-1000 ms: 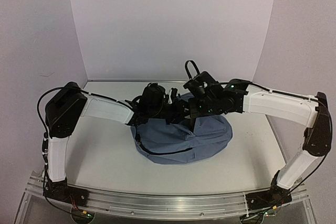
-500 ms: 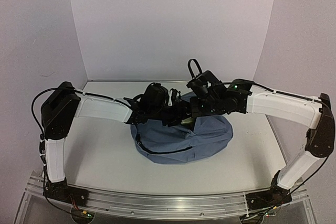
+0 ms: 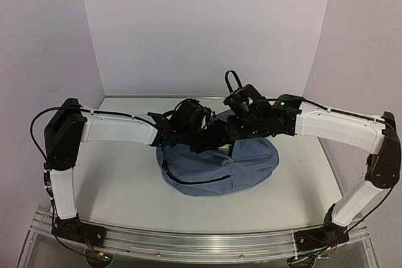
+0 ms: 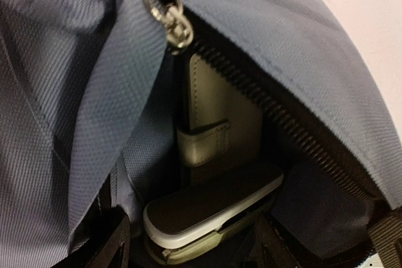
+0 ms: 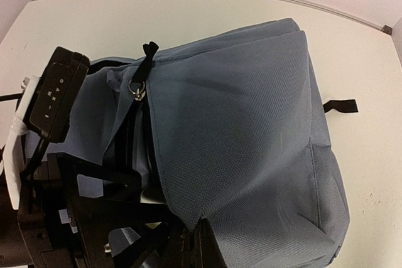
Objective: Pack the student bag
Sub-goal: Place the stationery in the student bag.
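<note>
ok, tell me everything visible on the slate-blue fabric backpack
The slate-blue woven-fabric backpack lies slumped in the middle of the white table. Its black zipper is open, with a metal pull ring at the mouth. Inside, a grey flat case stands upright above a white-edged dark flat item. The right gripper is shut on the flap; the left gripper sits open at the mouth.

Slate-blue fabric student bag (image 3: 217, 167) lies slumped on the table (image 3: 125, 180), mid-width, midway between the table's far and near edges. Black zipper (image 4: 270, 101) undone, mouth gaping, one flap raised. Metal pull ring (image 4: 173, 20) hangs at the opening. Black strap tab (image 5: 341, 106) pokes out onto the table.
</note>
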Tool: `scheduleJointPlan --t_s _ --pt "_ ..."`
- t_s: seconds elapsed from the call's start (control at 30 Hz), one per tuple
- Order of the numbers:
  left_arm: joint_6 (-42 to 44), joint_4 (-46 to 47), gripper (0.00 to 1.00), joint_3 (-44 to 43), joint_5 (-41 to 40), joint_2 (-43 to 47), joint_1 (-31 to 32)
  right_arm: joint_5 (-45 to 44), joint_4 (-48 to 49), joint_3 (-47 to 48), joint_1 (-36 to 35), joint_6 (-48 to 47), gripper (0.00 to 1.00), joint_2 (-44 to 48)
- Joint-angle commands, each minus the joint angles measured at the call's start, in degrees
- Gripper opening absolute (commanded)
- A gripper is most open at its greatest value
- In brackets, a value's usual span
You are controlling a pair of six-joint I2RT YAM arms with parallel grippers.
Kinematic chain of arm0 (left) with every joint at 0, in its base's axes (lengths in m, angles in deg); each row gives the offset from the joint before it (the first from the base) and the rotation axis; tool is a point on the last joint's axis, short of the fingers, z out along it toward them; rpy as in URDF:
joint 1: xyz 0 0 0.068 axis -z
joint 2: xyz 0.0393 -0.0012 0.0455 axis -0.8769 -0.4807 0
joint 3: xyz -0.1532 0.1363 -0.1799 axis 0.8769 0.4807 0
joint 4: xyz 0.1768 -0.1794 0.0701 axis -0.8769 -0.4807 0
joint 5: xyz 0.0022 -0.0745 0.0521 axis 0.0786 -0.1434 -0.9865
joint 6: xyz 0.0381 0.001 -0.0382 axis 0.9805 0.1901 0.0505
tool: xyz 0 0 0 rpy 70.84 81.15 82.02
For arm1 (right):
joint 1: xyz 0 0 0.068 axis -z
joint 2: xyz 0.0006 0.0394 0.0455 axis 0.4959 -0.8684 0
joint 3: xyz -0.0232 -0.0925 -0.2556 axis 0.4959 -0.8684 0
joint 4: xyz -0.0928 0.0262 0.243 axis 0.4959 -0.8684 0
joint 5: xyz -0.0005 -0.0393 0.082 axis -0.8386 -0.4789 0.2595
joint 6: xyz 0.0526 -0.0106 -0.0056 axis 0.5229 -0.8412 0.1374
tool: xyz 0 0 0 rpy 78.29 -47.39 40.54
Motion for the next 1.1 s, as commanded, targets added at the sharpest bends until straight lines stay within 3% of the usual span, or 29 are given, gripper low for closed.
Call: scheduleJointPlan --t_s 0.0,0.2,0.43,0.6,0.8,1.07 --pt "1.3 -6.2 0.66 -2.2 -2.5 2.3 0.4 -0.8 3.6 0.8 -0.4 0.3 0.0 3.7" --pt "0.4 -1.4 0.63 -2.7 1.8 0.5 1.2 -0.6 4.1 0.5 -0.4 0.4 0.0 3.8" --pt "0.4 1.9 0.49 -8.4 5.5 -4.5 3.1 -0.7 4.3 0.1 -0.4 0.6 0.0 4.3" --pt "0.4 2.2 0.47 -10.7 6.1 -6.5 4.1 -0.8 4.3 -0.4 -0.4 1.0 0.0 4.4" --pt "2.5 -0.5 0.5 -7.1 0.2 -1.6 4.1 -0.9 4.5 -0.7 -0.4 1.1 0.0 5.3" --pt "5.3 -8.4 0.56 2.5 -11.8 12.8 4.1 2.3 6.0 -1.8 -0.3 0.5 0.0 6.4"
